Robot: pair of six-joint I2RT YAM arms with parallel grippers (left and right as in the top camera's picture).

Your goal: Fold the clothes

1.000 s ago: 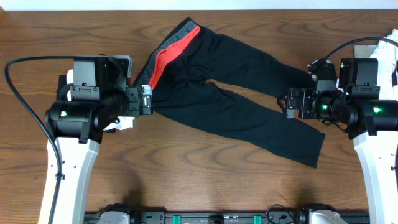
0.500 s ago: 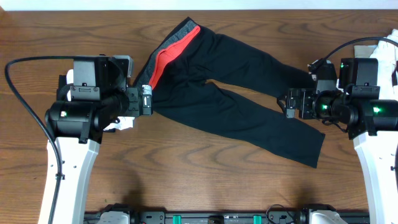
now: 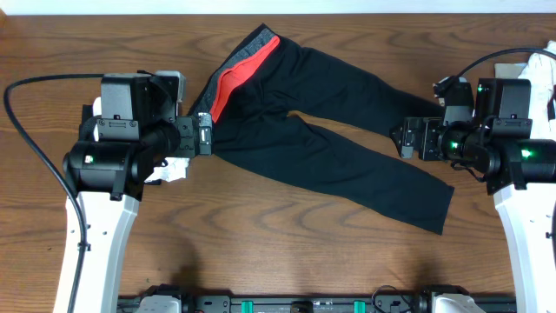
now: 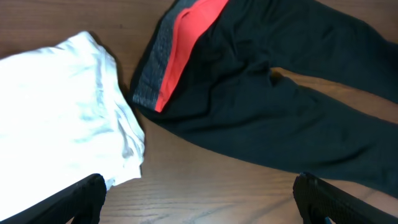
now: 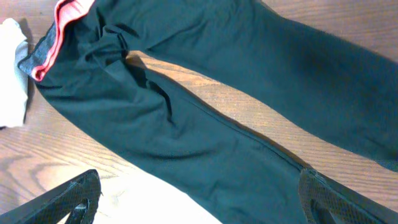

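Trousers, long and black, lie spread flat across the middle of the wooden table. Their 2 legs splay toward the right, and the grey-and-red waistband is at the upper left. A white garment sits just beside the waistband on the left, partly under the left arm. Another white garment shows at the far right edge. The left gripper hangs by the waistband end, jaws spread wide and holding nothing. The right gripper hovers at the far end of the upper leg, jaws likewise wide and empty.
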